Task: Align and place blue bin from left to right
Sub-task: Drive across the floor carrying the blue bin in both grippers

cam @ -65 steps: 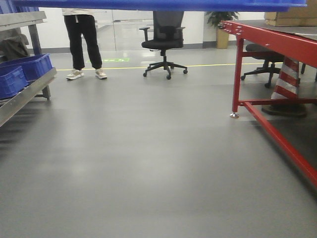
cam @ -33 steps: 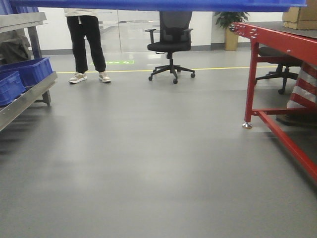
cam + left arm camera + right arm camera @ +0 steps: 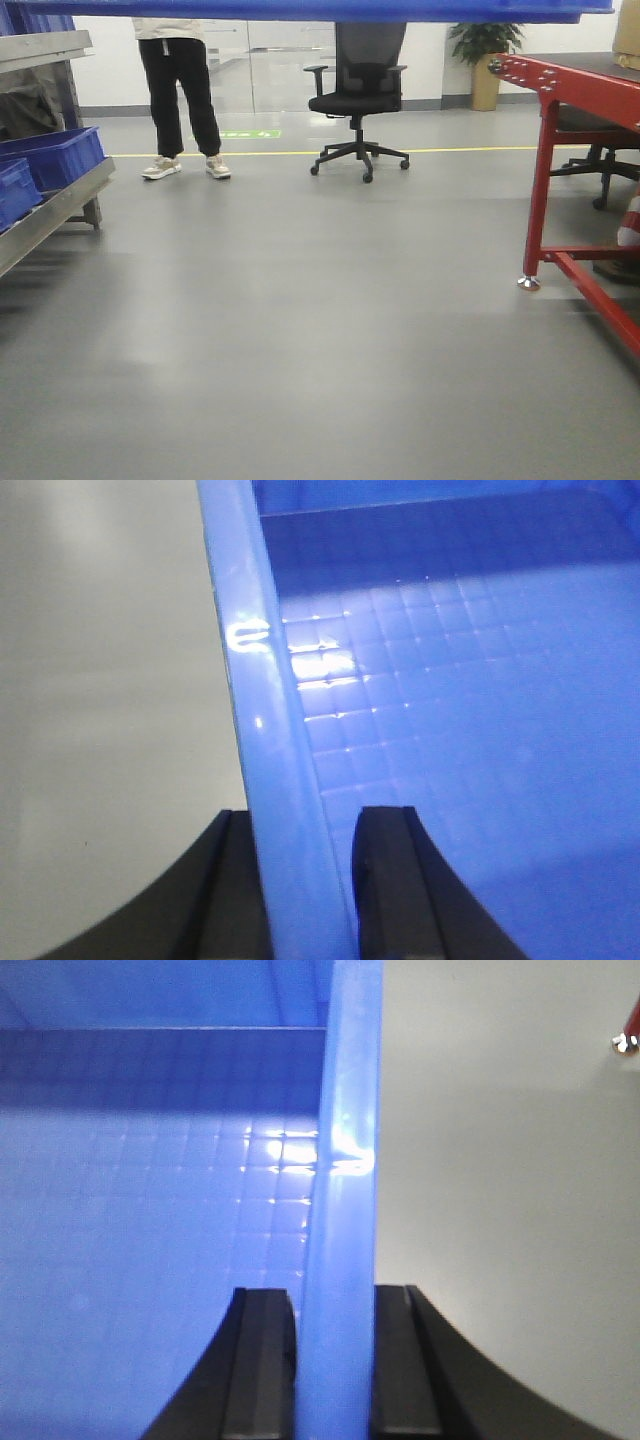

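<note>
We hold the blue bin (image 3: pixel 450 730) off the ground between our 2 arms. Its underside shows as a band along the top of the front view, hanging over the floor (image 3: pixel 300 330) to the left of the red table (image 3: pixel 570 85) and above the level of its top.

The left gripper (image 3: pixel 310 825) is pinched on the bin's left wall. Of its 2 fingers (image 3: pixel 385 880), 1 sits inside over the gridded bottom and 1 outside over bare floor, and the thick rim runs away from between them. The right gripper (image 3: pixel 330 1300) is pressed onto the opposite wall in the same way, with the wall between its fingers (image 3: pixel 262 1360).

We judge that gripping 2 opposite walls keeps the wide crate level and stops it swinging while the base carries it forward. Neither wrist view shows the bin resting on anything, so its whole weight appears to hang on these 2 pinches. A slipping wall is the risk we see.

Well to the left of the red table, a shelf rack (image 3: pixel 50 205) holds darker bins (image 3: pixel 55 155). Behind and left of the table stands an office chair (image 3: pixel 360 100), and further left again a person (image 3: pixel 180 90).
</note>
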Controlling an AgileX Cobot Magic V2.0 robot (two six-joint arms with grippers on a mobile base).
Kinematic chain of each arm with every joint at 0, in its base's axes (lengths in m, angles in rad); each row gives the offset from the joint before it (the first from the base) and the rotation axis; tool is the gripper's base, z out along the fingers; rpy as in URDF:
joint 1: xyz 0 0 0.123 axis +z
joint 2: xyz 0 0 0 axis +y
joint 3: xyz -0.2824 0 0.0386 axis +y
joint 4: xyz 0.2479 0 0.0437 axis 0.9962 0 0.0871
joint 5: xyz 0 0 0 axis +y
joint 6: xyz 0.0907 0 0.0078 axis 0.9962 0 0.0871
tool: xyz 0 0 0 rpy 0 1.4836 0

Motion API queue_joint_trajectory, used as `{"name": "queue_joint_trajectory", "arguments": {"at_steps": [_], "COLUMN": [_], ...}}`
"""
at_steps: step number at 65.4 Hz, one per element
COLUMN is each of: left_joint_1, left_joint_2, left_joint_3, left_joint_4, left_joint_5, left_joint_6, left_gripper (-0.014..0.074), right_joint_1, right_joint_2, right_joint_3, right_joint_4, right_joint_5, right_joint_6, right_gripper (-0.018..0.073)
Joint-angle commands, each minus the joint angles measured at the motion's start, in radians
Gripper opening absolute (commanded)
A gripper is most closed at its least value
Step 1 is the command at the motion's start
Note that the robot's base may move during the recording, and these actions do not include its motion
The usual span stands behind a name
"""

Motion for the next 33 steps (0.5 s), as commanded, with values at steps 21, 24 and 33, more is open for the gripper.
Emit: {"name": "queue_joint_trajectory", "arguments": {"at_steps": [21, 24, 33], "left_joint_1": [-0.003, -0.003, -0.003], "left_joint_2": [-0.029, -0.029, -0.029], "left_joint_3": [-0.014, -0.014, -0.014], "left_joint_4": [0.007, 0.007, 0.007], "left_joint_5": [-0.067, -0.067, -0.067], "left_joint_6": [0.019, 0.019, 0.019], "left_gripper": [-0.0009, -0.0009, -0.0009], "right_joint_1": [-0.007, -0.007, -0.007], "right_joint_2": [-0.019, -0.019, -0.019], "right_joint_3": [-0.014, -0.014, -0.014], "right_joint_4": [-0.055, -0.055, -0.055], "right_joint_5": [-0.143, -0.143, -0.143], "right_joint_6": [-0.022, -0.022, -0.022], "right_gripper": [-0.007, -0.007, -0.007]}}
